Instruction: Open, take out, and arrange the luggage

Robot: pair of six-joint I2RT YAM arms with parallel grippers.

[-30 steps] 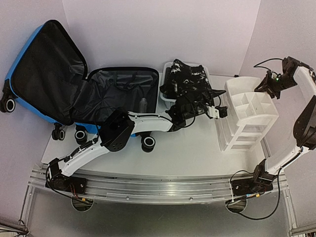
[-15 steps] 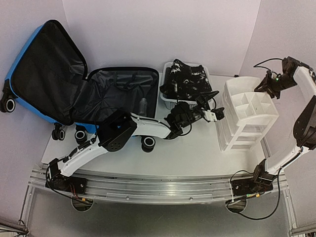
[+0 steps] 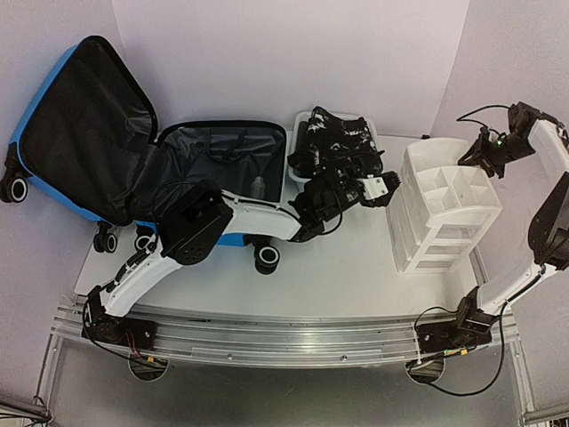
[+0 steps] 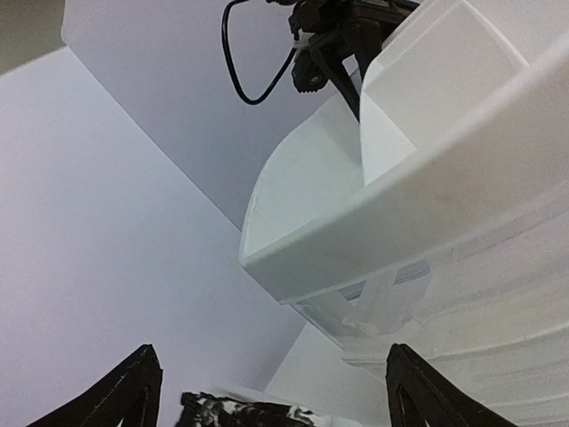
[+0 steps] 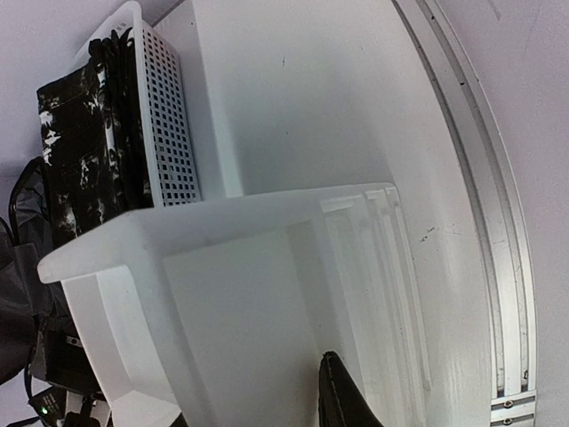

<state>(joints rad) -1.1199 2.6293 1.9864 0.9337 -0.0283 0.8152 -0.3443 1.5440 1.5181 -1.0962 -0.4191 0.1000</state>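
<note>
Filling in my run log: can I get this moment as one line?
luggage: open | left tool: open, empty, beside organizer | right tool: over organizer, grip unclear

**Robot test cell, lab setting**

Plain pale walls box in a white table on three sides. Aluminium rail runs along the near edge, with a left arm and a right arm bolted to it. Loose cables trail at the bases. An open suitcase lies on the table like a test prop.
</note>
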